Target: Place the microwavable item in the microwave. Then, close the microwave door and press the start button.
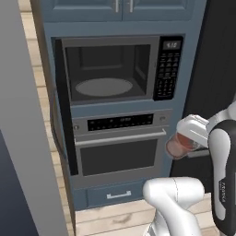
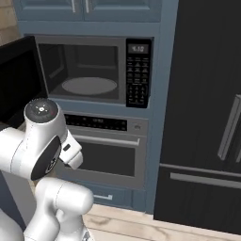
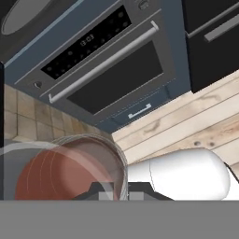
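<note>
Carrying stage, first step. Microwave (image 1: 108, 69) above the oven (image 1: 120, 145), its door (image 1: 64, 106) swung wide to the left, turntable (image 1: 103, 86) bare. My gripper (image 1: 186, 138) is clenched on the tumbler (image 1: 177, 146), low and right of the cavity. Next, I judge: lift, swing left, keep it upright, set it on the turntable.

Left base view looks forward from behind the arm's left, facing the open microwave (image 1: 108, 69) and the oven (image 1: 120, 145) below it; right base view faces the same cabinet wall from the right, adding the black fridge (image 2: 207, 117); hand view sits rolled, looking down at the oven (image 3: 105, 65) from in front, floor (image 3: 186, 126) alongside.
</note>
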You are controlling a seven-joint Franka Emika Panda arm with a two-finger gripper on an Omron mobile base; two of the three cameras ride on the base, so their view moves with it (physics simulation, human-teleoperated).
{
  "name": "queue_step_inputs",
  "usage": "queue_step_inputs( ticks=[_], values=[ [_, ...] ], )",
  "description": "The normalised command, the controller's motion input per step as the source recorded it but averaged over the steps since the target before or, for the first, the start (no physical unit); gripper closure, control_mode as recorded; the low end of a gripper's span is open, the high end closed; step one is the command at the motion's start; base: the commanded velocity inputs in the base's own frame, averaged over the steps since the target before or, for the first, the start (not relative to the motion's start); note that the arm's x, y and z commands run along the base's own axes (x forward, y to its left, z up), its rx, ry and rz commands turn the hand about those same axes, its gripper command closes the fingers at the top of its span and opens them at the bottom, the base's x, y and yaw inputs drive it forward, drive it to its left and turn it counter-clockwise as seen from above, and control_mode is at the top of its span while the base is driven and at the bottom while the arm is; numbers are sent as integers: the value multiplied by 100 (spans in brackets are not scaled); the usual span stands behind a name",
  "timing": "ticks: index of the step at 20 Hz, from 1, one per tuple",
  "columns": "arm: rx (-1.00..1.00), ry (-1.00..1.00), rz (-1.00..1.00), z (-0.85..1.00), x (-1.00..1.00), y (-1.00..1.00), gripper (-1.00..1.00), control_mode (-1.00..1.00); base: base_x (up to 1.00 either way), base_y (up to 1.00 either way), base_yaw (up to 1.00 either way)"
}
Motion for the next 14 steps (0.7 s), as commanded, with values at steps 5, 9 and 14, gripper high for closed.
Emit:
queue_step_inputs(
  ticks=[5, 9, 14],
  values=[
    [0, 0, 0, 0, 0, 0, 100, 100, 32, 26, 0],
    [0, 0, 0, 0, 0, 0, 100, 100, 39, 38, 0],
    [0, 0, 0, 0, 0, 0, 100, 100, 38, 28, 0]
  ],
)
